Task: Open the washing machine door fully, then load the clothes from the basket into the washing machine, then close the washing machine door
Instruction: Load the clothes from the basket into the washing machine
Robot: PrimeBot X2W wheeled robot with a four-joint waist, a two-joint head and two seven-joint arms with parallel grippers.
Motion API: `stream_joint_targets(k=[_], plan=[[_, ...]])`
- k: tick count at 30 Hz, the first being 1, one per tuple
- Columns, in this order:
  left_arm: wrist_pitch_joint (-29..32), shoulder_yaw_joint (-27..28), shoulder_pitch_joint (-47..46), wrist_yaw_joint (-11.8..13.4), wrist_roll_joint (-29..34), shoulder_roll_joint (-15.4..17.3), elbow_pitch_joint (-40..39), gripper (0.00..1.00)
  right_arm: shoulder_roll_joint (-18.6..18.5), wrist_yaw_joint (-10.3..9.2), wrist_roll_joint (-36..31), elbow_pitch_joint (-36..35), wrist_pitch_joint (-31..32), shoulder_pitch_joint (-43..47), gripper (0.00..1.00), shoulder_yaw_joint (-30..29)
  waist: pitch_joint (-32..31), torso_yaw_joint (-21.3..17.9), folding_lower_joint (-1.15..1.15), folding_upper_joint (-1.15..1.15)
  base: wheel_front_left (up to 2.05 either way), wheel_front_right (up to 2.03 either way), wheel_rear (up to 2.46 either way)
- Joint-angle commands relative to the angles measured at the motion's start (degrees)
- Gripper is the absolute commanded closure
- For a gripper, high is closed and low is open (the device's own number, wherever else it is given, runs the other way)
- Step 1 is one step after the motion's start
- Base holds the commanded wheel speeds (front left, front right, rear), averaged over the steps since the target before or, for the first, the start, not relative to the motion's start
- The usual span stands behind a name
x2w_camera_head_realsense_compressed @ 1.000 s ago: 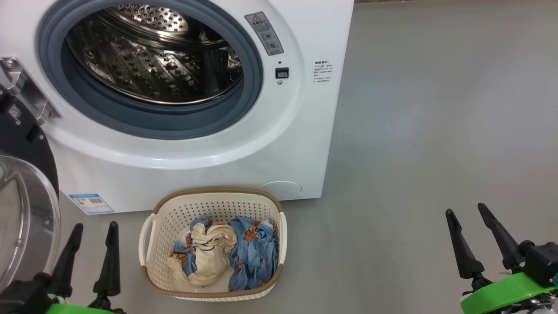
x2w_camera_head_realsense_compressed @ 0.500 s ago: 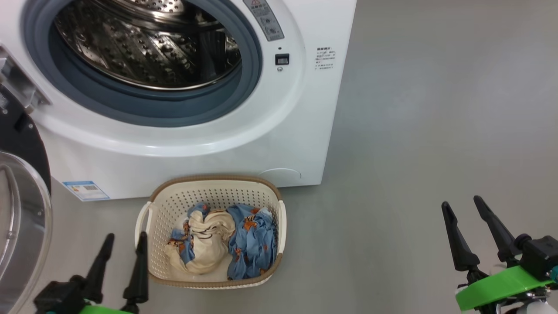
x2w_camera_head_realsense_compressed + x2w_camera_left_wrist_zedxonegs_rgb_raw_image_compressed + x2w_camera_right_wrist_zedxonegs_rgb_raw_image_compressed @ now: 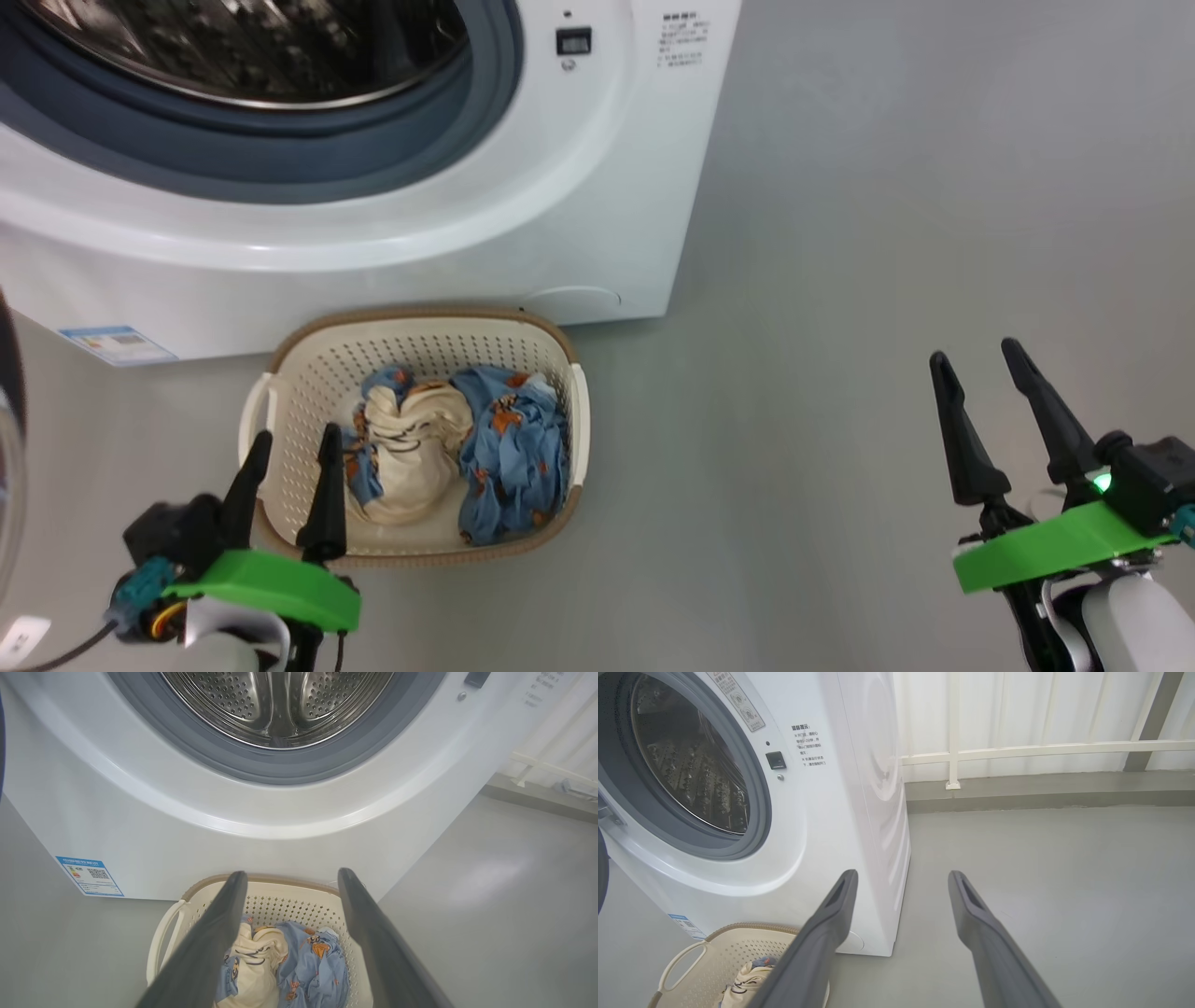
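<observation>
The washing machine [image 3: 523, 233] stands with its mouth uncovered, steel drum [image 3: 280, 704] and grey-blue ring in sight. A sliver of the washing machine door [image 3: 7, 467], swung out, shows at the far left edge. The cream basket [image 3: 411, 327] sits on the floor before the machine and holds the clothes [image 3: 509, 439]: light-blue printed garments and a cream-white one. My left gripper [image 3: 295, 437] hangs open over the basket's near-left rim, its fingers framing the clothes [image 3: 303, 961] with nothing between them. My right gripper [image 3: 973, 353] is open over bare floor, well right of the basket.
Grey floor [image 3: 887, 233] spreads wide to the right of the machine. A blue label sticker [image 3: 88, 876] marks the machine's lower left front. A white railing and wall [image 3: 1017, 749] stand behind the machine's right side.
The head camera has tilted down, so the machine slid up the picture. My left gripper has moved right and forward, from beside the door to the basket's near-left rim. Both grippers stayed open.
</observation>
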Motion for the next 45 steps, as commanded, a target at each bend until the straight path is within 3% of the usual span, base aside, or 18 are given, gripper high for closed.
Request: stream_joint_targets(k=[1, 29, 45], plan=[[-0.4, 1.4, -2.3, 0.1, 0.6, 1.1, 0.3, 0.00, -0.4, 0.32, -0.6, -1.6, -0.7, -1.5, 0.00, 1.2, 3.4, -1.5, 0.00, 0.00, 0.00, 0.00, 0.00], [-0.1, -15.4, -26.8, 0.1, -7.2, 7.9, 32.1, 0.00, 4.3, 0.32, -1.9, -4.4, -0.7, -13.4, 0.00, 4.0, 22.0, -7.4, 0.00, 0.00, 0.00, 0.00, 0.00], [4.0, -21.9, -37.5, 0.1, -9.7, 14.0, 41.0, 0.00, 5.9, 0.32, -2.0, -6.0, -0.7, -16.1, 0.00, 5.4, 29.2, -11.1, 0.00, 0.00, 0.00, 0.00, 0.00]])
